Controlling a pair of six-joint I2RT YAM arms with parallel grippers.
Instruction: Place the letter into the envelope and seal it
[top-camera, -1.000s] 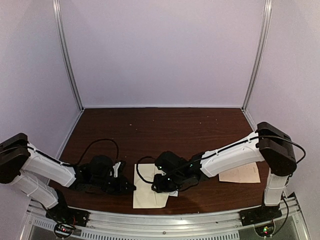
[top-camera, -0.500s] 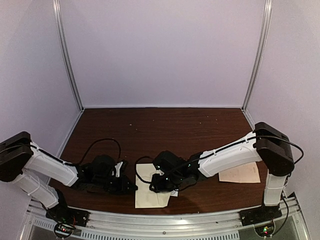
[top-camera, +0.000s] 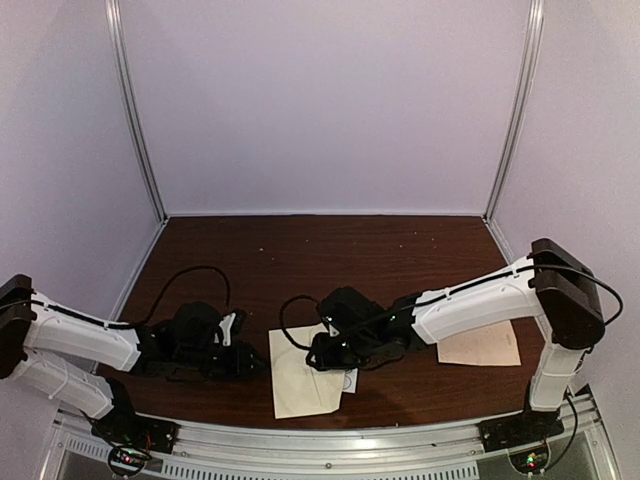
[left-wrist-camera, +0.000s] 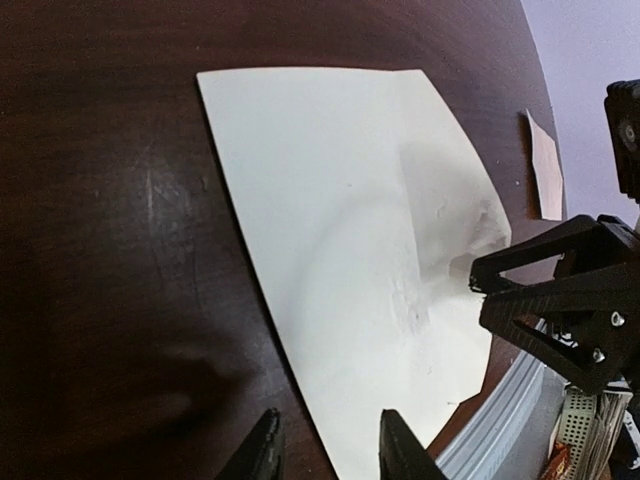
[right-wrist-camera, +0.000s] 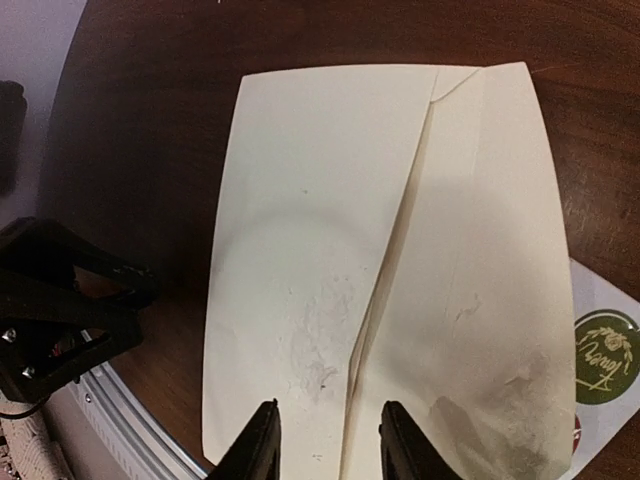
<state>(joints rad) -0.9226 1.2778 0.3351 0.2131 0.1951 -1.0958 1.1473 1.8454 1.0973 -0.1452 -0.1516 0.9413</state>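
Note:
The cream envelope (top-camera: 300, 388) lies flat near the table's front edge, between both grippers. In the right wrist view the envelope (right-wrist-camera: 300, 250) has its flap (right-wrist-camera: 480, 250) folded down, with a slanted edge running up the middle. My right gripper (right-wrist-camera: 328, 448) hovers open just over that edge. My left gripper (left-wrist-camera: 325, 452) is open above the envelope's (left-wrist-camera: 350, 200) left edge, holding nothing. The letter (top-camera: 482, 346), a pinkish creased sheet, lies apart at the right. From above, the left gripper (top-camera: 252, 362) sits just left of the envelope and the right gripper (top-camera: 318, 358) over its upper right part.
A small white sticker card (right-wrist-camera: 600, 400) with a green round sticker (right-wrist-camera: 606, 357) pokes out beside the envelope's right edge. The metal front rail (top-camera: 330, 440) runs close below the envelope. Black cables loop above the dark table (top-camera: 330, 260) behind both wrists.
My left gripper has opened and risen a little. The right gripper has shifted slightly back and up. The envelope has barely moved.

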